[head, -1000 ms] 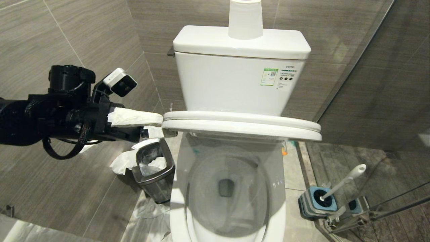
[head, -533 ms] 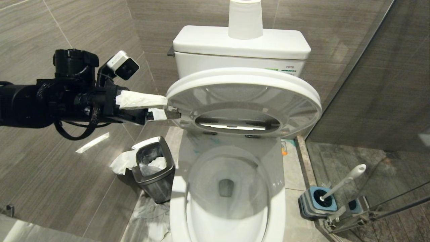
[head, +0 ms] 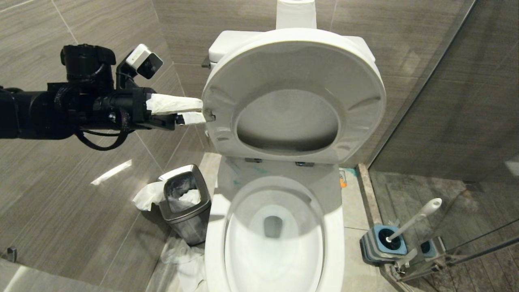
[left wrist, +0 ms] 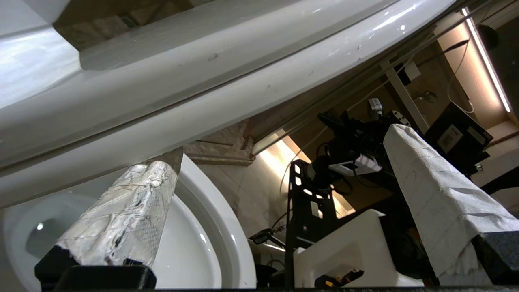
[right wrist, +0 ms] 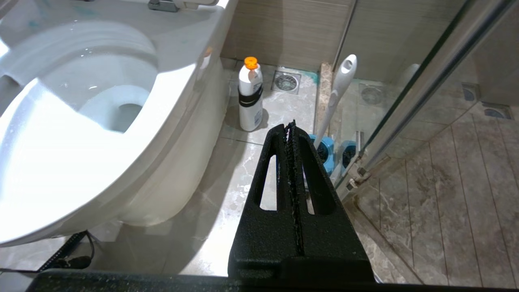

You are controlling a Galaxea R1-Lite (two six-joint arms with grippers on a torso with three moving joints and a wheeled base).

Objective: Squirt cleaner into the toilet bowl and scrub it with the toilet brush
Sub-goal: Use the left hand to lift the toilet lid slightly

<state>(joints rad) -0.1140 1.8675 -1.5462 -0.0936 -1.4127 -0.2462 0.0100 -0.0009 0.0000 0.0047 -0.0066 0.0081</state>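
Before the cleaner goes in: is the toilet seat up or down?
Up. The toilet seat is tilted back toward the tank, leaving the toilet bowl uncovered.

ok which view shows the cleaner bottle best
The right wrist view. There the cleaner stands whole on the floor beside the toilet bowl, orange cap up, nothing in front of it. In the head view only a sliver of orange shows past the toilet's edge. The left wrist view does not show it at all.

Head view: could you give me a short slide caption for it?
Left gripper, fingers spread, props the toilet lid nearly upright above the toilet bowl; toilet brush waits in its holder.
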